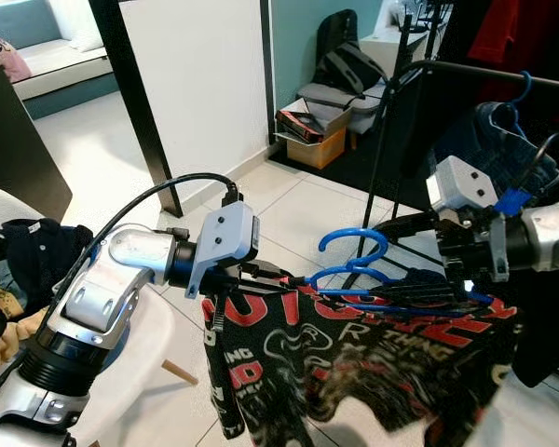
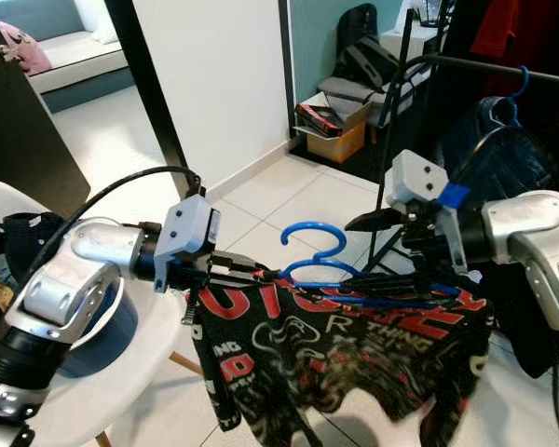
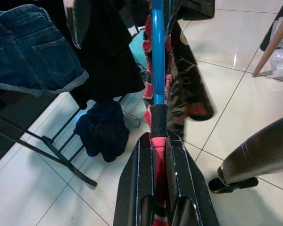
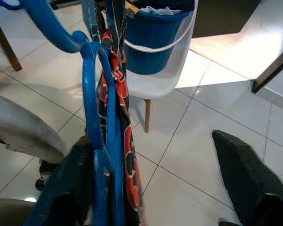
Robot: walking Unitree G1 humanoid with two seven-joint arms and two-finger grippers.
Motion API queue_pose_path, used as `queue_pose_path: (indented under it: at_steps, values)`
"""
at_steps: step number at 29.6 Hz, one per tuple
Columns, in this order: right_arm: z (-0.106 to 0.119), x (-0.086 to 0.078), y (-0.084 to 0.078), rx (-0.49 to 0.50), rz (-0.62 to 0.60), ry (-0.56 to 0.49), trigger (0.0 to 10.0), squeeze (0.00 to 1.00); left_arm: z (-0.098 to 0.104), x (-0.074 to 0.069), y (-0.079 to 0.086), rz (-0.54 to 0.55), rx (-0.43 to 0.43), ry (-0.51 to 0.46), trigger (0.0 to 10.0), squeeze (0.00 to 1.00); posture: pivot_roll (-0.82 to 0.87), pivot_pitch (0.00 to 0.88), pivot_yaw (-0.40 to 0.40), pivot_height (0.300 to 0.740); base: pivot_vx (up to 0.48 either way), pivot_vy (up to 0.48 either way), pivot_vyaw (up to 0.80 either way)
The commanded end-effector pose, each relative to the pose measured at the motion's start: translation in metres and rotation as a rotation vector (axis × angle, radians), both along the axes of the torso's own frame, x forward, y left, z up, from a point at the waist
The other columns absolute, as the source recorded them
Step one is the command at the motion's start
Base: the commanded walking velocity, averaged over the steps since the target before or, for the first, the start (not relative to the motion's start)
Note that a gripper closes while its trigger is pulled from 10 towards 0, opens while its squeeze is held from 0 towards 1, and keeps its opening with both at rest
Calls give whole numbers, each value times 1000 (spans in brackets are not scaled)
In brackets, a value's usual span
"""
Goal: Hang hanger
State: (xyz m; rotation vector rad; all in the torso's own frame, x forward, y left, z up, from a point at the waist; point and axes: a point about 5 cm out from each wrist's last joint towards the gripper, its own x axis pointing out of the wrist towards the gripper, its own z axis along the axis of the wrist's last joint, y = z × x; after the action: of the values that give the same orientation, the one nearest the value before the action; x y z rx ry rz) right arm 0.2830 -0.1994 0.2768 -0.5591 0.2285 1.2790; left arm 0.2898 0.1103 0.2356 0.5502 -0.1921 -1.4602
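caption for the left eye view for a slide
The left gripper holds a blue hanger with a black-and-red shirt near the clothes rack; the right gripper is open around the hanger.

Head cameras look forward and down from just behind both arms, sharing the blue hanger [image 1: 354,270] at mid-frame and the clothes rack [image 1: 484,74] at upper right. The left wrist camera sights close along the hanger's bar toward the rack's foot; the right wrist camera faces back toward a blue bucket [image 4: 155,33].

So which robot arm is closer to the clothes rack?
The right one. The right gripper is open around the blue hanger at the end beside the black clothes rack; the left gripper clamps the far end, over by the white chair.
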Motion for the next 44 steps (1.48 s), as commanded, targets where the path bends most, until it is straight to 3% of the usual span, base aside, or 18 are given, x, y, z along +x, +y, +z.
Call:
queue_pose_path:
  at_steps: [1,2,9,20,21,22,23,31,32,33,36,37,39,40,41,42,43,44]
  values:
    - [-2,1,7,-22,6,1,4510,0,8,-3,-6,-39,-21,-26,9059,0,-122,0,48,740,0,0,0]
    - [-7,3,8,-38,-1,17,0,0,9,-3,-8,-45,-26,-27,9294,0,-121,0,45,740,0,0,0]
    - [-13,4,5,-96,-36,49,0,0,10,-3,-7,-43,-17,-45,9804,0,-120,0,40,740,0,0,0]
    - [-15,9,2,-88,-108,56,0,0,12,0,-5,-23,-14,-72,10000,0,-124,0,39,740,0,0,0]
    - [-16,13,2,-70,-148,56,0,0,11,1,-5,-13,-27,-60,10000,392,-123,0,39,740,0,0,0]
    - [-16,13,2,-70,-148,56,0,0,11,1,-5,-13,-27,-60,10000,392,-123,0,39,740,0,0,0]
    - [-17,16,1,-50,-195,56,0,0,11,3,-4,5,-48,-39,10000,1000,-123,0,39,740,0,0,0]
    - [-21,21,-2,-19,-281,68,0,0,9,9,0,52,-85,-13,10000,1000,-124,0,39,740,0,0,0]
    - [-25,22,-5,-14,-320,80,0,0,10,13,6,103,-116,-10,10000,1000,-124,0,38,740,0,0,0]
    - [-33,22,-15,-21,-387,101,0,0,9,23,23,209,-159,-6,10000,1000,-126,0,39,740,0,0,0]
    - [-39,22,-22,-28,-431,115,0,0,9,30,35,283,-190,-3,10000,1000,-126,0,39,740,0,0,0]
    - [-46,23,-35,-34,-521,125,0,0,6,39,54,413,-250,3,10000,1000,-125,0,38,740,0,0,0]
    - [-46,23,-35,-34,-521,125,0,0,6,39,54,413,-250,3,10000,1000,-125,0,38,740,0,0,0]
    - [-53,27,-50,-16,-648,137,0,0,0,48,74,569,-336,24,10000,1000,-124,0,39,740,0,0,0]
    - [-53,27,-50,-16,-648,137,0,0,0,48,74,569,-336,24,10000,1000,-124,0,39,740,0,0,0]
    - [-66,30,-68,33,-806,146,0,0,-20,54,93,771,-440,80,10000,1000,-121,0,34,740,0,0,0]
    - [-66,30,-68,33,-806,146,0,0,-20,54,93,771,-440,80,10000,1000,-121,0,34,740,0,0,0]
    - [-85,29,-79,99,-948,176,0,0,-56,54,107,961,-533,208,10000,1000,-117,0,29,740,0,0,0]
